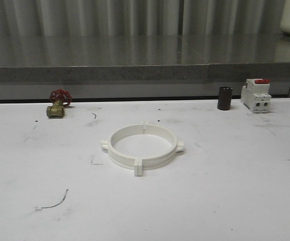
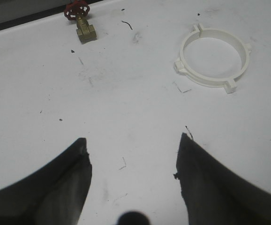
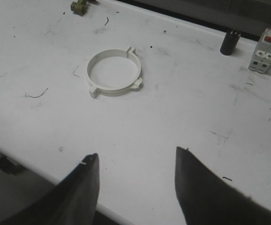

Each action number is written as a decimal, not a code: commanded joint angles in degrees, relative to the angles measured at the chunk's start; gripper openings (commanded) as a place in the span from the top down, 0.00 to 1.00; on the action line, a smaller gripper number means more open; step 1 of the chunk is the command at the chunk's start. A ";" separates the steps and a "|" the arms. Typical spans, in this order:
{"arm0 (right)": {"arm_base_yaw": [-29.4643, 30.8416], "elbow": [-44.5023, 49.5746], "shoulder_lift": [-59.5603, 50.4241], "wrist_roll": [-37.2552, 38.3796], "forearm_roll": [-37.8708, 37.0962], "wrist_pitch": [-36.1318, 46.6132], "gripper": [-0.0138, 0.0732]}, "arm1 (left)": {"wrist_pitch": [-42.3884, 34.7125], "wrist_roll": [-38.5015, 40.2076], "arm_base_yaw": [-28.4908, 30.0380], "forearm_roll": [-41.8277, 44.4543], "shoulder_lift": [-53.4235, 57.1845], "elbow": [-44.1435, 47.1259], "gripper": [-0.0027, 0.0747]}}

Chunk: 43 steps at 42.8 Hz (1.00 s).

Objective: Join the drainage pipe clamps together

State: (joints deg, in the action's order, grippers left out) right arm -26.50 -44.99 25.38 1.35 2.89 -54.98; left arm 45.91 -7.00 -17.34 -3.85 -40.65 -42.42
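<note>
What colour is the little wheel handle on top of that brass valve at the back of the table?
Red. The handwheel on the brass valve shows best in the left wrist view.

Dim, even light; soft shadows; grainy, slightly blurred.

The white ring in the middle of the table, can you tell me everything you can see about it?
The drainage pipe clamps form one closed white ring that looks like plastic. It lies flat on the white table, open in the middle so the tabletop shows through. Small square tabs stick out at its near, far, left and right sides. Nothing touches it but the table; both pincers are open and well away from it.
</note>
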 commanded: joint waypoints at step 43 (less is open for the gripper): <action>0.38 -0.25 -3.19 -0.68 -0.66 1.47 0.92 | -4.11 0.10 0.00 -1.27 0.24 -1.50 0.99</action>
State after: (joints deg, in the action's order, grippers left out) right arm -26.50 -44.00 21.77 1.35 2.78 -57.30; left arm 45.91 -7.00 -17.34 -4.30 -40.65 -42.42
